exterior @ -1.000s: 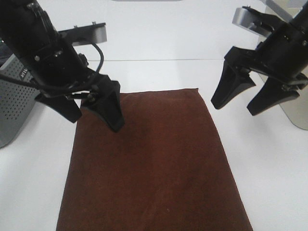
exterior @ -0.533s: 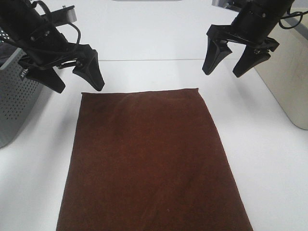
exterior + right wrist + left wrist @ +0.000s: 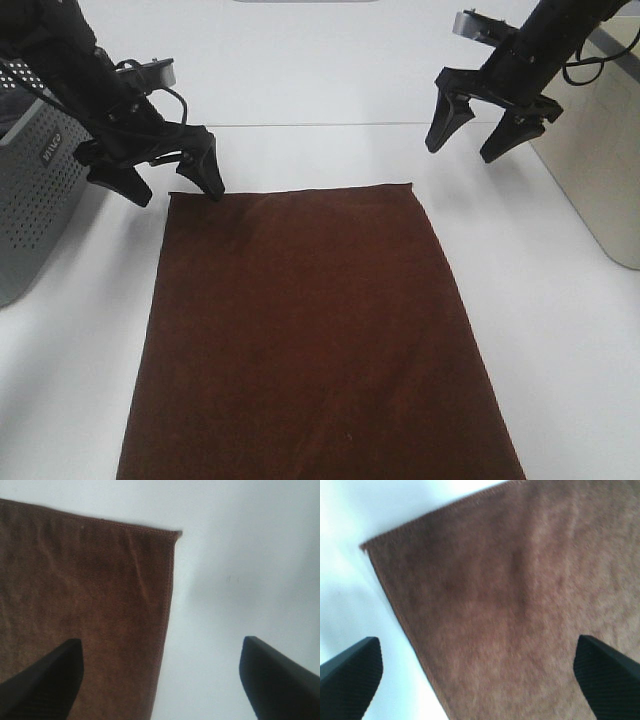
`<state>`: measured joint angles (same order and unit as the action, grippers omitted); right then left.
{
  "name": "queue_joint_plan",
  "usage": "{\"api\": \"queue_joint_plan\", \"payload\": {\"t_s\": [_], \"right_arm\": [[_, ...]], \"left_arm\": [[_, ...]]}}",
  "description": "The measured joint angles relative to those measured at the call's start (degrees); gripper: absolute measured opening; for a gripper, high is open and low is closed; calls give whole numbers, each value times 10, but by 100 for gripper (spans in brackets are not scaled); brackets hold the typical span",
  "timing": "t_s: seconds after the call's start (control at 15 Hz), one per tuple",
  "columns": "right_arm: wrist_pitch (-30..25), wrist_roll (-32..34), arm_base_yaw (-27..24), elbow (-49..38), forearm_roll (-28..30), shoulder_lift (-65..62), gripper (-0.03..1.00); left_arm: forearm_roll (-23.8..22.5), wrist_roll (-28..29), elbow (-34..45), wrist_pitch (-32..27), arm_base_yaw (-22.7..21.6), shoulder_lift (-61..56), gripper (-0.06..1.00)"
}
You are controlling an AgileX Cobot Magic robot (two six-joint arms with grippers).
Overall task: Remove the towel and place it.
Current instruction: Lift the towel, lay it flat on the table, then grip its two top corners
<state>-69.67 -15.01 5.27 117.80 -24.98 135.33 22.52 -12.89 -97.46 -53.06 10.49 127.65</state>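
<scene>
Worktop (image 3: pixel 560 330): plain white, matte, evenly lit, with soft shadows under the arms. A white back panel (image 3: pixel 320 60) rises behind its far edge.

Towel (image 3: pixel 310 340): maroon plush, spread flat on the worktop in 1 layer, long axis running from the far edge toward the camera. The near end is cut off by the frame. Hemmed edges show in both wrist views. A faint crease runs near the far edge, otherwise it is smooth.

Grey perforated bin (image 3: pixel 40 200) stands on the left, just off the towel's left side. A beige box (image 3: pixel 600 170) stands at the right edge, well apart from the towel.

Left hand (image 3: pixel 177 192): released, jaws wide, gripping nothing. It sits at the towel's far-left corner. In the wrist view 1 finger (image 3: pixel 350 675) is over bare worktop and the other over the plush. There is no contact.

Right hand (image 3: pixel 461 153): released, jaws wide, gripping nothing. It is beyond the far-right corner and off the cloth. Its wrist view has 1 finger (image 3: pixel 45 680) over the towel and 1 over white.
</scene>
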Motion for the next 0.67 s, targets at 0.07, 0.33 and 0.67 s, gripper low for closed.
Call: {"api": "queue_joint_plan", "payload": {"t_s": [0.07,0.33,0.67], "right_arm": [[-1,-6,-1,7,-1,17,82],[-1,-14,-16,51,-14,65,82],[-1,-43,-18,64,-57,104,82]], "left_arm": [[0,-1,-23,-2,0,19,96],[-14,-3,-91,-33,-3,72,96],[-14,-17,-99,-52,-38,101,96]]}}
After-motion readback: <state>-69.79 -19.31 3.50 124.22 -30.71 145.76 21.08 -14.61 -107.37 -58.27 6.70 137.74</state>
